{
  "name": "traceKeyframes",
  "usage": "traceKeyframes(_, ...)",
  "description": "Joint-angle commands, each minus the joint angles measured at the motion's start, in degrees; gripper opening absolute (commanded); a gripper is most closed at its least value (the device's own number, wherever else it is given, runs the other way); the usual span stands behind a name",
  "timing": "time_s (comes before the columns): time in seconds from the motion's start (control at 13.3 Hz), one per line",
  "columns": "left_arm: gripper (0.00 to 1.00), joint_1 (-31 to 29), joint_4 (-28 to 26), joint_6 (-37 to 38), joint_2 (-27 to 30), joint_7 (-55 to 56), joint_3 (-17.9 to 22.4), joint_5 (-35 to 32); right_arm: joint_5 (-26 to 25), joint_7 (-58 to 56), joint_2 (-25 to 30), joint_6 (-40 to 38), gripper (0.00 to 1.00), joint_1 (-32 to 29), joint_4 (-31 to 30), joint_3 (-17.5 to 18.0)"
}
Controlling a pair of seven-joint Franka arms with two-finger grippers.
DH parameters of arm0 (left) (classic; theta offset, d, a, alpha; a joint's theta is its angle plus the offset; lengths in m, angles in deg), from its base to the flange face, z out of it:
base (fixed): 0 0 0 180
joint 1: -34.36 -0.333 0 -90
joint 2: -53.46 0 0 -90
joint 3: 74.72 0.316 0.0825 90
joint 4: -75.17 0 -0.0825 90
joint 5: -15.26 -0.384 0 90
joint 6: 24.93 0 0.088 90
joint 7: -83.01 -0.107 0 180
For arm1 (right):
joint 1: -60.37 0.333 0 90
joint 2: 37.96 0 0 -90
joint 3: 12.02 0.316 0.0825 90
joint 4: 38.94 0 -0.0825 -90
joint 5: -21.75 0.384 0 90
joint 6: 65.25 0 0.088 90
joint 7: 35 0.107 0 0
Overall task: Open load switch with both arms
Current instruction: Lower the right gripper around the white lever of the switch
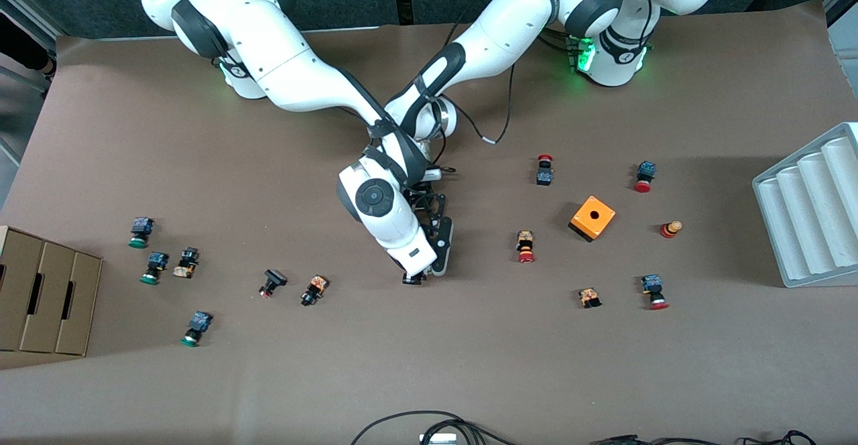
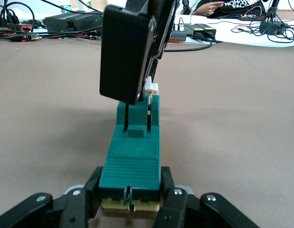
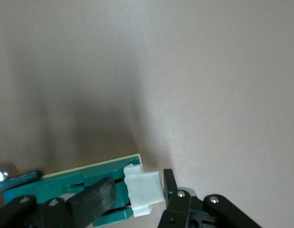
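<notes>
Together, the left gripper point(image 2: 130, 202) clamps one end of the green load switch point(image 2: 132, 161) at mid-table. At the other end, the right gripper point(image 3: 137, 199) pinches its white tab point(image 3: 143, 192).

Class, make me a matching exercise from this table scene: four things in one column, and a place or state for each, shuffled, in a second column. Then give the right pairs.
1. load switch
2. orange cube
3. grey ridged tray
4. cardboard box

A. at the table edge, right arm's end
B. gripped by both the left gripper and the right gripper
C. at the table edge, left arm's end
D. hole in its top face

Pairs: 1-B, 2-D, 3-C, 4-A
</notes>
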Motion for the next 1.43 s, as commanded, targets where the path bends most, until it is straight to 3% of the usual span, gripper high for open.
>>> traceKeyframes(0.0, 0.53, 0.6, 0.7, -0.6, -0.5, 0.9, 0.6, -1.0, 0.8, 0.7, 2.3, -3.0, 0.51, 0.6, -2.2, -0.3)
traceKeyframes(1.36, 0.53, 0.6, 0.7, -0.6, -0.5, 0.8, 0.6, -1.1, 0.8, 0.8, 4.6, -7.7, 0.51, 0.9, -3.2, -0.3)
